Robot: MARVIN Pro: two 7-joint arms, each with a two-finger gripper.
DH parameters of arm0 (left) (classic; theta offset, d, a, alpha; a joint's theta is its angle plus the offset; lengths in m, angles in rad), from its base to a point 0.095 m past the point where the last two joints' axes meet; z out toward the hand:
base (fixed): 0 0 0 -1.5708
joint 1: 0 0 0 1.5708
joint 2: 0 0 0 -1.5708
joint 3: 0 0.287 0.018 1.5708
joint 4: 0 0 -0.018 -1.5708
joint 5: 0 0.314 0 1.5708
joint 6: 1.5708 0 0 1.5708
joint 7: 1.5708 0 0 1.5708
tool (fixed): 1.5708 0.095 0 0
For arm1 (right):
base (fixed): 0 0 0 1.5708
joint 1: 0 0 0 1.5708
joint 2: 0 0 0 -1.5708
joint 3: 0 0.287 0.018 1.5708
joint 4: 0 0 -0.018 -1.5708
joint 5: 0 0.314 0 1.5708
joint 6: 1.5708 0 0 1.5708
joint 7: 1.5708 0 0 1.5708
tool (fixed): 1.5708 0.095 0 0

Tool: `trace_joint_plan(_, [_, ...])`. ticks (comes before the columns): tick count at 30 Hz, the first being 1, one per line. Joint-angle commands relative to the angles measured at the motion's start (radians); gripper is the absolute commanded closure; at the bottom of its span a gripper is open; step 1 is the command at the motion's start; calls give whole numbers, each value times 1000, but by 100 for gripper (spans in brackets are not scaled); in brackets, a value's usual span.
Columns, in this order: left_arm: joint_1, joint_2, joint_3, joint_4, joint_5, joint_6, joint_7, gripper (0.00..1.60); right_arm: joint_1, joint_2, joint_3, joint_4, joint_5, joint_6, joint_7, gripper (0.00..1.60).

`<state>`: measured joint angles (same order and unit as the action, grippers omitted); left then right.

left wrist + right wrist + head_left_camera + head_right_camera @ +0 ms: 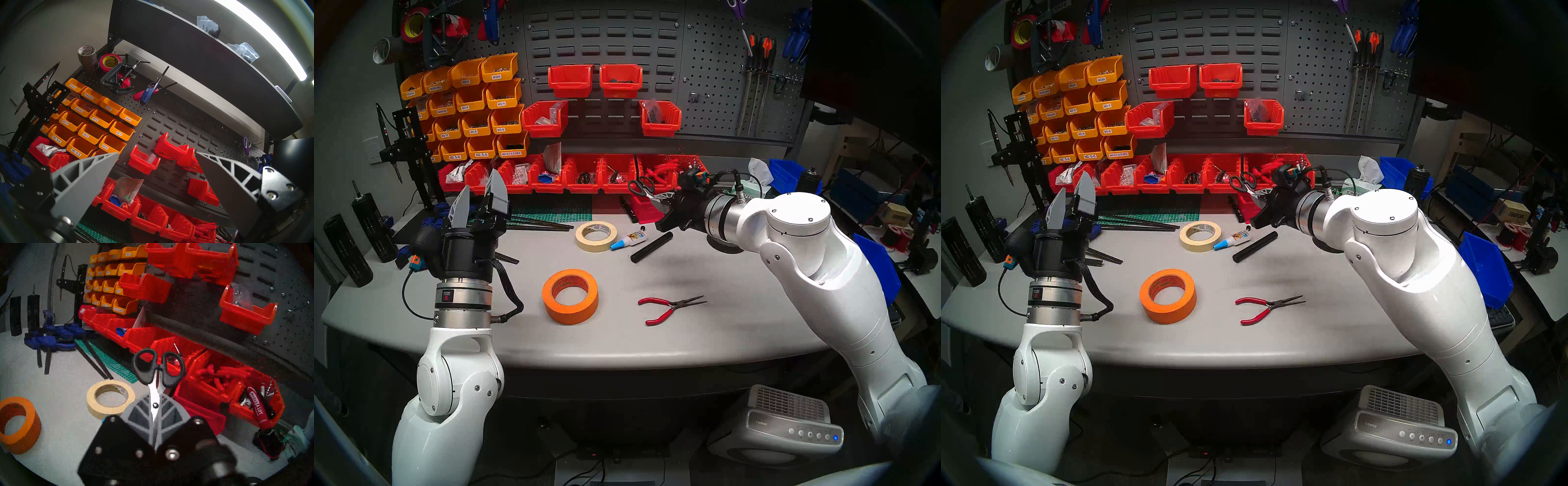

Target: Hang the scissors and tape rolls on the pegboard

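Right gripper (155,405) pinching black-handled scissors (158,372) by the blades, off the table (687,325).
Left gripper (157,171) jaws spread, empty; cream masking tape (596,236) and orange tape (571,295) flat on table.

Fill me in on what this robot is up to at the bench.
It is tidying tools onto the pegboard. The right pincer is shut on the blades of the black-handled scissors, held off the table in front of the red bins, handles pointing away from the wrist. The left pincer is open and empty, raised at the table's left side. The cream tape roll and the orange tape roll lie flat on the table, not yet hung.
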<state>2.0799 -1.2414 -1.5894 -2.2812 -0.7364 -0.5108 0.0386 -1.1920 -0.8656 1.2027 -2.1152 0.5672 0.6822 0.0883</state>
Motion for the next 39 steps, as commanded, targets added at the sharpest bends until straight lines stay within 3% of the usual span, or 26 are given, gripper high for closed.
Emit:
trace_joint_plan(1, [-10, -2, -2, -28, -1, -9, -3, 0, -25, -12, 80, -57, -47, -111, -90, 160])
trace_joint_plan(17, [-9, -2, -2, -29, -1, -9, -3, 0, -107, -33, 194, -56, -103, -302, -205, 160])
trace_joint_plan(23, [-9, -2, -2, -29, -1, -9, -3, 0, -84, -34, 221, -12, -122, -361, -208, 160])
trace_joint_plan(39, [-10, -1, -2, -28, -1, -9, -3, 0, 42, -50, 223, 136, -143, -427, -179, 160])
